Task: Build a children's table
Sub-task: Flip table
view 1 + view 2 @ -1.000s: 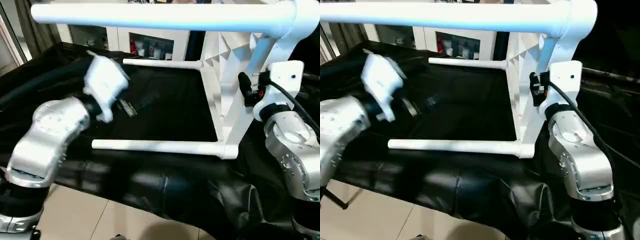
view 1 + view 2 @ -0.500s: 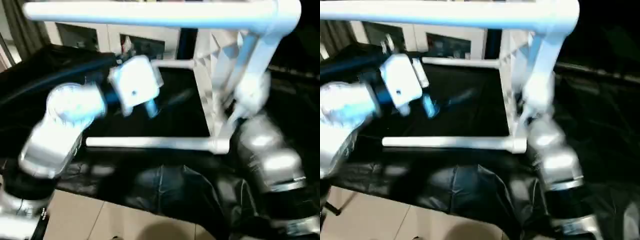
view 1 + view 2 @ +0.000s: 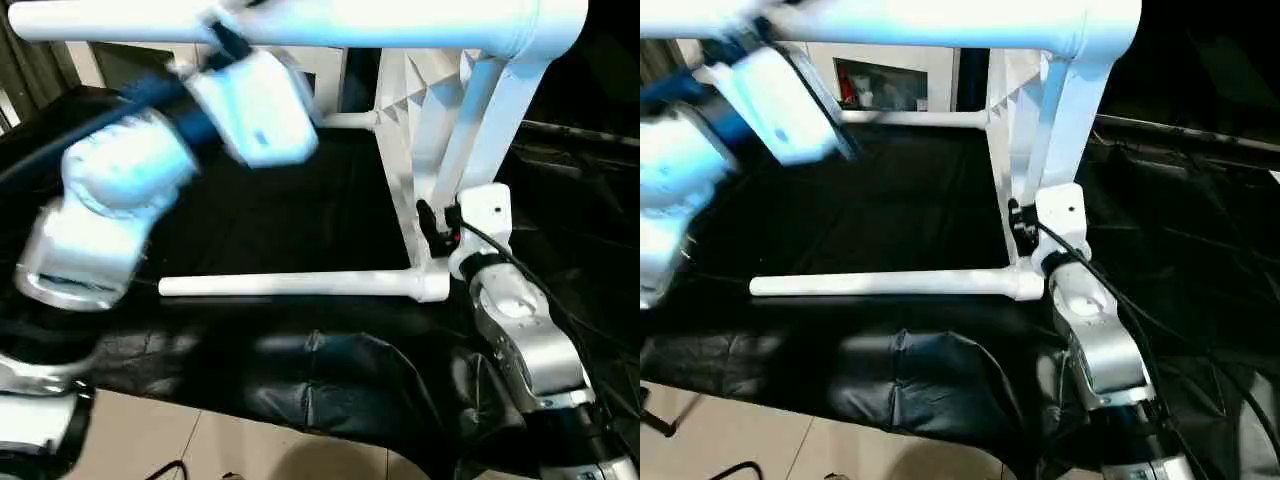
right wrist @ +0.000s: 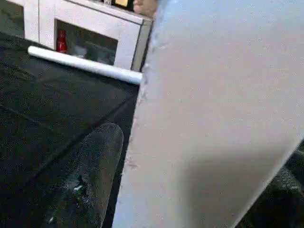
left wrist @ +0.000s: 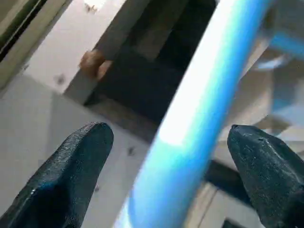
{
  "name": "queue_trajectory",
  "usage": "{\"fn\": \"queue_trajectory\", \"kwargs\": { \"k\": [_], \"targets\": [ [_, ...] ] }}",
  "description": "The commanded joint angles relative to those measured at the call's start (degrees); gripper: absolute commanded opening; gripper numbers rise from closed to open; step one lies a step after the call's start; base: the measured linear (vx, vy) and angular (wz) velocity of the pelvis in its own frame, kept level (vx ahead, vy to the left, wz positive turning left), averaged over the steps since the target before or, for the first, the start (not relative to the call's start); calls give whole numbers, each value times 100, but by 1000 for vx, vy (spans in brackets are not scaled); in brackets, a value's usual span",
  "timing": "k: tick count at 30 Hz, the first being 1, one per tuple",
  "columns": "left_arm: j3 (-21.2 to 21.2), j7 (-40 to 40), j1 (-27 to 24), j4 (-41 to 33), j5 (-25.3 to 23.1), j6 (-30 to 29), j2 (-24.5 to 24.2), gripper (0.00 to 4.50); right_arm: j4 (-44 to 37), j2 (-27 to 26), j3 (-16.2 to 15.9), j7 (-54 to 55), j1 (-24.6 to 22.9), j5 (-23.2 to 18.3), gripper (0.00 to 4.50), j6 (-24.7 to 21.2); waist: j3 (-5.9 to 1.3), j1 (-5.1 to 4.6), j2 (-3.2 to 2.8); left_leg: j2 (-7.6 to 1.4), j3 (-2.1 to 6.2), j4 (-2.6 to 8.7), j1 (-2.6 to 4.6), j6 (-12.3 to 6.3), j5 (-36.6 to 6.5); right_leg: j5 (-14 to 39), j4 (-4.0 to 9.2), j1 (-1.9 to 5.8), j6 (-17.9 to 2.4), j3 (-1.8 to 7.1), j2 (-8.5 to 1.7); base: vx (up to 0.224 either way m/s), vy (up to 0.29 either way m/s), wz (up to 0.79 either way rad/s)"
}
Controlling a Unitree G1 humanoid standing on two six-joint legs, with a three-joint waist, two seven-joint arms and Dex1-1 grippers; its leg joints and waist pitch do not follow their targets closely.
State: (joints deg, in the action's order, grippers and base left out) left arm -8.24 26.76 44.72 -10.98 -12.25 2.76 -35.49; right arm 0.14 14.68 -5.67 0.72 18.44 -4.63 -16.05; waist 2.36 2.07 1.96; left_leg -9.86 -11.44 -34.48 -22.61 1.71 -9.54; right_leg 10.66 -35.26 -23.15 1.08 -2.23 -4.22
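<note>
Since a second ago the left arm (image 3: 110, 215) has swung up from low over the black cloth to the topmost leg (image 3: 300, 22), and the right arm (image 3: 520, 335) has moved down along the tabletop's edge toward its lower corner.

The children's table (image 3: 440, 150) lies on its side on the black-draped desk, its ribbed underside facing the desk's left. The tabletop stands on edge near the desk's right side, and the legs run out level toward the left — one along the near edge (image 3: 290, 286), one farther back (image 3: 345, 121), and the top one high across the head views.

The left gripper (image 5: 171, 156) is up at that top leg. In its wrist view the two black fingertips (image 5: 71, 166) stand wide apart on either side of the pale tube, jaws open and not pressed against it.

The right gripper (image 3: 432, 228) sits just beside the lower corner of the tabletop, where the near leg plugs in. In its wrist view one dark finger (image 4: 92, 175) lies alongside the white panel (image 4: 213, 118); the other finger is hidden behind it, so whether the jaws are clamped on the panel or merely straddle it cannot be told.

A white cabinet (image 3: 890, 80) stands behind the desk.
</note>
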Motion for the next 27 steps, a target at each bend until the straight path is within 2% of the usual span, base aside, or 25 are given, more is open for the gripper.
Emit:
{"fn": "queue_trajectory", "kwargs": {
  "k": [1,3,4,8,12,13,18,20,24,25,27],
  "targets": [
    [37,-60,67,97,-233,17,-94,450,0,-35,49,-48,17,15,320,63,-310,33,-29,-283,191,449,180,518,-1799,1362,388,149,-677,224,-317,0,0,0],
    [31,-128,56,204,-427,-42,-188,450,30,-72,62,-40,59,27,320,84,-312,37,-34,-284,193,452,172,507,-1764,1283,377,154,-711,223,-320,0,0,0],
    [28,-188,59,324,-556,-7,-211,450,67,-90,67,-63,87,50,320,121,-312,34,-54,-283,189,450,181,511,-1768,1217,378,146,-737,226,-316,0,0,0],
    [42,-403,94,559,-867,-86,-267,450,112,-107,64,-101,132,85,320,190,-310,39,-50,-279,194,453,179,514,-1817,1269,379,151,-770,225,-325,0,0,0],
    [108,-486,169,653,-860,-60,-205,450,120,-117,79,-145,157,128,320,230,-318,47,-70,-285,202,457,188,503,-1818,1172,372,152,-823,221,-330,0,0,0],
    [146,-516,169,600,-814,-70,-140,432,124,-116,90,-156,158,136,322,231,-316,43,-70,-287,202,460,187,505,-1824,1162,373,153,-834,221,-331,0,0,0],
    [177,-430,66,500,-690,-206,2,412,142,-118,115,-199,136,166,323,264,-319,66,-55,-286,192,448,182,447,-1734,1074,368,164,-883,221,-336,0,0,0],
    [189,-436,47,493,-702,-253,23,377,163,-130,126,-221,148,178,323,279,-320,64,-44,-281,189,445,179,428,-1725,1109,371,166,-871,222,-334,0,0,0],
    [218,-421,26,502,-710,-386,45,365,248,-134,133,-349,214,159,323,375,-319,60,-47,-285,197,449,181,423,-1771,1210,378,159,-873,216,-337,0,0,0],
    [235,-444,25,503,-739,-412,55,348,272,-132,134,-365,228,162,294,397,-315,58,-41,-283,195,449,180,422,-1776,1220,381,158,-869,216,-333,0,0,0],
    [261,-425,25,495,-700,-476,78,329,296,-125,131,-370,249,176,286,416,-314,65,-41,-281,191,445,179,418,-1760,1235,384,158,-861,221,-338,0,0,0]
  ]
}}
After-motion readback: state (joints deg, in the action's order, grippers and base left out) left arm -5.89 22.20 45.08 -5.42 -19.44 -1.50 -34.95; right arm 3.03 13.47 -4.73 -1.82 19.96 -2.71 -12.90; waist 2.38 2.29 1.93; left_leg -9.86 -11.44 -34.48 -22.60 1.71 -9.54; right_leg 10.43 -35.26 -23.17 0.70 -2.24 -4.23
